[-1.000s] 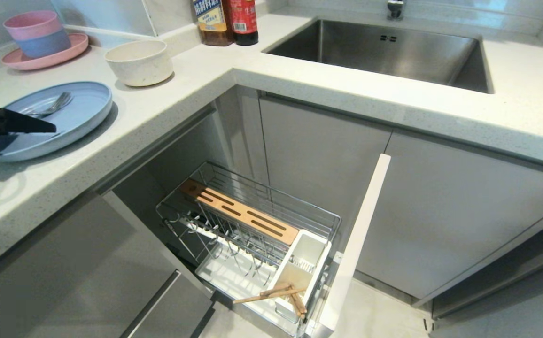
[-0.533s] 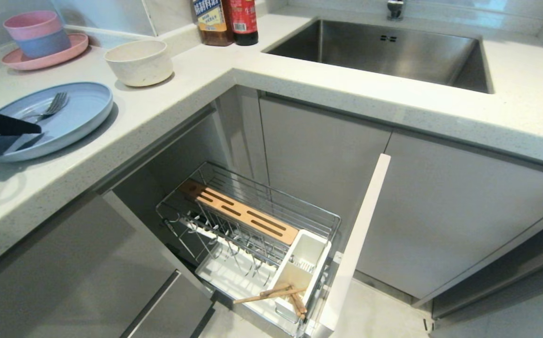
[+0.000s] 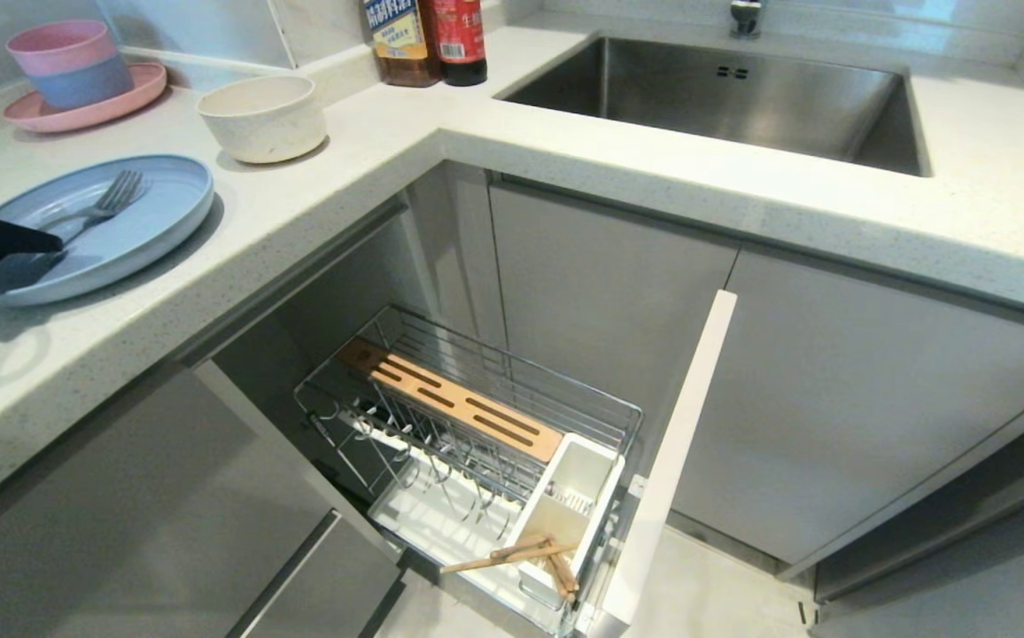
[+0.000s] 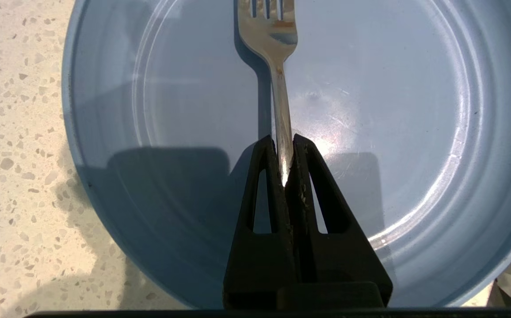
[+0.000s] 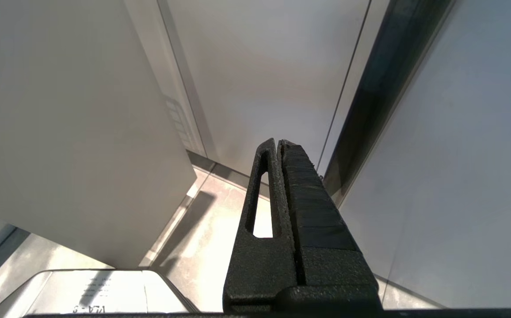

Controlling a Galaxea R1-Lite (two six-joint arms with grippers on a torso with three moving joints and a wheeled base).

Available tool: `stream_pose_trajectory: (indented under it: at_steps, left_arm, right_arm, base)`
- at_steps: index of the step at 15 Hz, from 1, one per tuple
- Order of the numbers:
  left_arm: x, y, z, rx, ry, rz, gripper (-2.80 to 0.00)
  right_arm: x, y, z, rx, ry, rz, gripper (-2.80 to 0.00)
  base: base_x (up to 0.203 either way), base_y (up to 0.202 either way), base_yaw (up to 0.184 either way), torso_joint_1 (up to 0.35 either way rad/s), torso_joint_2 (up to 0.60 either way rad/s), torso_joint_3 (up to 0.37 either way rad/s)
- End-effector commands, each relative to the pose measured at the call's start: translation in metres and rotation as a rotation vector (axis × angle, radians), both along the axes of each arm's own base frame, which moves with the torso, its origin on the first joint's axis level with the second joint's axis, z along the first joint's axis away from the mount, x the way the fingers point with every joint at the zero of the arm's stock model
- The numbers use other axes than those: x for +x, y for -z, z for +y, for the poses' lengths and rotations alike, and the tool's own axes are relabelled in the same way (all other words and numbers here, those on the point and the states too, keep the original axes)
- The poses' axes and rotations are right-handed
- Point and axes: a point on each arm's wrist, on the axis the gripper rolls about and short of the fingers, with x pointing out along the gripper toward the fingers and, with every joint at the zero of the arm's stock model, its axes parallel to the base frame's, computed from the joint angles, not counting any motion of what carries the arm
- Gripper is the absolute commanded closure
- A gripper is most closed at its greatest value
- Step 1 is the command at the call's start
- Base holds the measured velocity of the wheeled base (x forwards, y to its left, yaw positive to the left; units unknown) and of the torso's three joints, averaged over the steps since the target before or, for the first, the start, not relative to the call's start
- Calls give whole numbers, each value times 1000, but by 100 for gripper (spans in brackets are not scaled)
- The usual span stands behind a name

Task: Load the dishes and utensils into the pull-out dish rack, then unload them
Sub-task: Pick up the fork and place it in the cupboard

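The pale blue plate (image 3: 135,232) lies on the counter at the left, with the silver fork (image 3: 109,202) across it. My left gripper (image 3: 47,244) reaches in from the left edge and is shut on the fork's handle (image 4: 283,132), tines pointing away over the plate (image 4: 392,110). The cream bowl (image 3: 262,116) stands behind the plate. Below the counter the pull-out dish rack (image 3: 477,425) is drawn out; the wooden chopsticks (image 3: 512,555) lie across its white cutlery holder (image 3: 576,501). My right gripper (image 5: 278,145) hangs shut and empty beside the cabinet fronts, low over the floor.
A pink plate (image 3: 87,111) with stacked pink and blue bowls (image 3: 69,62) sits at the back left. Two sauce bottles (image 3: 428,40) stand by the sink (image 3: 725,97). The rack's narrow white door front (image 3: 671,461) juts out into the floor space.
The left gripper's fingers have closed from wide open onto the fork's handle. The fork has shifted slightly on the plate.
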Motion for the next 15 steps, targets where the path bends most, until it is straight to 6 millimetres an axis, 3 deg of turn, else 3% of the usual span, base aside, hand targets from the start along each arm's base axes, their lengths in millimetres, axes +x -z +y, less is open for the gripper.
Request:
stream_pose_trajectory:
  at_steps: [1,8,12,15]
  left_arm:
    - [-8,-7,-3,4,1,-34,0]
    - [-25,-54,-20,-330,-112,-334,0]
    - [-27,-63,-61,-569,28,-317,0]
    - [-30,-53,-99,-646,177,-208,0]
  right_arm:
    - [0,0,0,0,0,0,0]
    - [0,0,0,0,0,2,0]
    - [0,0,0,0,0,2,0]
    - [0,0,0,0,0,2,0]
  base:
    - [0,0,0,0,0,0]
    - [0,0,0,0,0,0]
    - [0,0,0,0,0,0]
    - [0,0,0,0,0,0]
